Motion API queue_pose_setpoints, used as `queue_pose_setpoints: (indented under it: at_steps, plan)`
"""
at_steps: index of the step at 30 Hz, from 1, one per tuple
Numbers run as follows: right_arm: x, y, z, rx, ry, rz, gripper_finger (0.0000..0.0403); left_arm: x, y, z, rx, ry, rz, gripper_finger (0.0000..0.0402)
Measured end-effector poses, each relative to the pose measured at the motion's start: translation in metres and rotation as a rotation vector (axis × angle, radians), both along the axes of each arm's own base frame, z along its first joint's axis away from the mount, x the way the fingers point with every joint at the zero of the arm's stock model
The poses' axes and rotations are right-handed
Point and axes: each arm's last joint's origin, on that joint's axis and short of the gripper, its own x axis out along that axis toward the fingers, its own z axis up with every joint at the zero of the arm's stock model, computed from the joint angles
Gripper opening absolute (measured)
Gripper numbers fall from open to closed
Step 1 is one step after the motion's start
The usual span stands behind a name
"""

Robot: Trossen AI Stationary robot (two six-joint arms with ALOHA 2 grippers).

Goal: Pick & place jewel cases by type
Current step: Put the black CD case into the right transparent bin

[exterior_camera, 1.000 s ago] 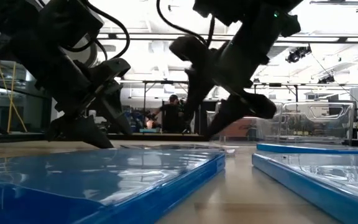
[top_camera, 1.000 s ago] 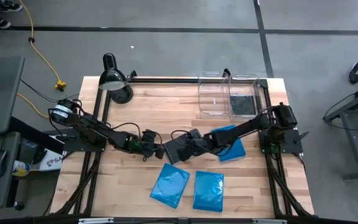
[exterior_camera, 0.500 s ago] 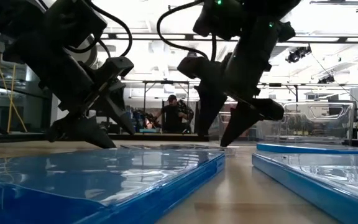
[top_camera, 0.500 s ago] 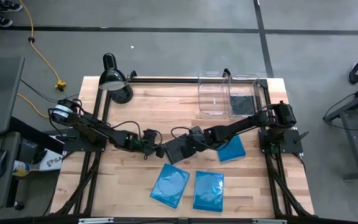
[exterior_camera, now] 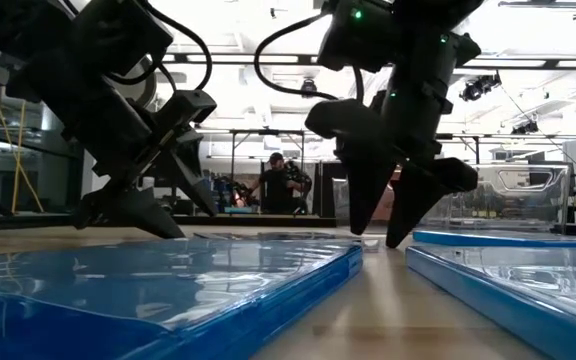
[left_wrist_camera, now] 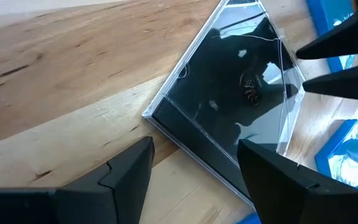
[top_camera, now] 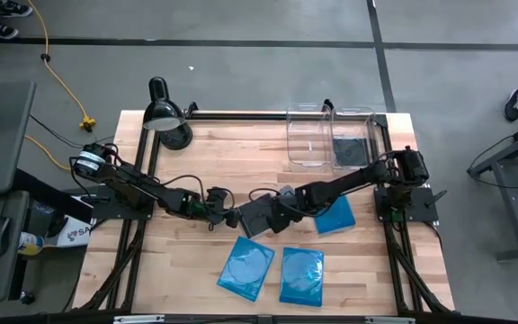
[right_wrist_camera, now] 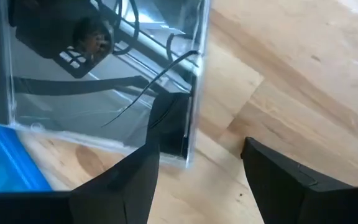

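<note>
Black jewel case (top_camera: 257, 216): flat on the table (top_camera: 232, 162), mid-table, between both grippers.
Left gripper (top_camera: 230, 217): fingers apart, holding nothing, at the case's left edge.
Right gripper (top_camera: 272, 216): fingers spread, straddling the case's right edge, not clamped.
</note>
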Motion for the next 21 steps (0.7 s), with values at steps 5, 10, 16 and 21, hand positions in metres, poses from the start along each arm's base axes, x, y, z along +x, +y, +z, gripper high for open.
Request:
queue_pose_setpoints:
  at_steps: [5, 10, 16, 21]
  plan:
    - [0.003, 0.002, -0.003, 0.02, -0.014, 0.005, 0.0217, -0.001, 0.0, 0.0, 0.006, 0.01, 0.002, 0.0236]
    - [0.006, 0.004, -0.021, 0.132, -0.143, -0.038, 0.0217, -0.002, 0.0, -0.001, 0.011, 0.026, 0.002, 0.0236]
    - [-0.006, 0.003, -0.04, 0.194, -0.233, -0.11, 0.0217, -0.003, 0.001, -0.004, 0.02, 0.051, 0.001, 0.0236]
    - [-0.01, 0.002, -0.046, 0.22, -0.319, -0.127, 0.0217, -0.002, 0.0, -0.015, 0.042, 0.082, -0.002, 0.0236]
